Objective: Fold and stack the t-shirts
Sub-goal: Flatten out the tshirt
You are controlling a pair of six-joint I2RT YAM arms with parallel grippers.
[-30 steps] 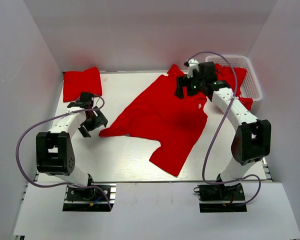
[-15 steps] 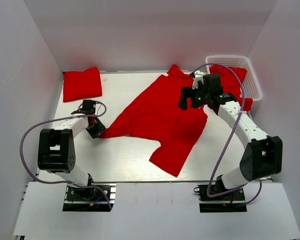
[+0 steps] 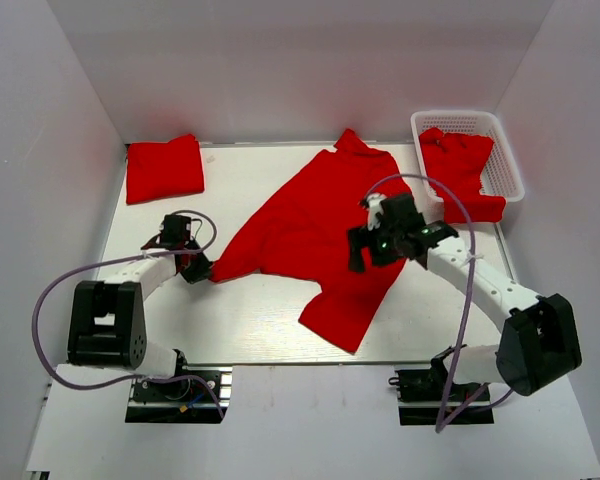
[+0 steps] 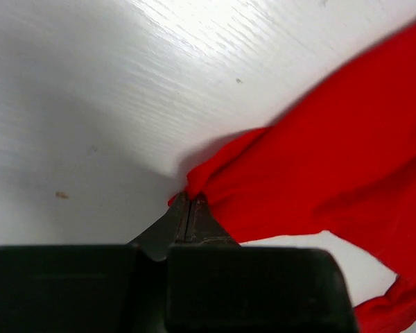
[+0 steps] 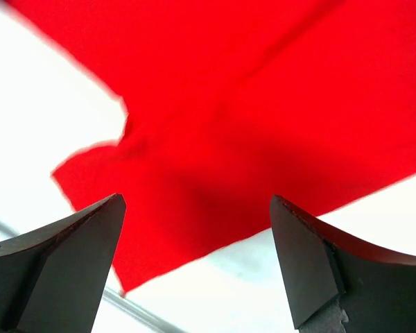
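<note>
Red t-shirt (image 3: 458,165) heaped in white basket (image 3: 508,165); left fingers (image 4: 175,227) pinching corner of spread shirt (image 3: 310,220), right fingers (image 5: 69,257) apart.

I note three plain red t-shirts. The spread shirt (image 3: 310,235) lies open and wrinkled across the desk (image 3: 260,320), its left tip pinched by the left hand (image 4: 189,207). The folded shirt (image 3: 164,168) sits square at the far-left corner. The third shirt (image 3: 460,165) lies crumpled in the basket (image 3: 458,118), spilling over its near rim.
</note>
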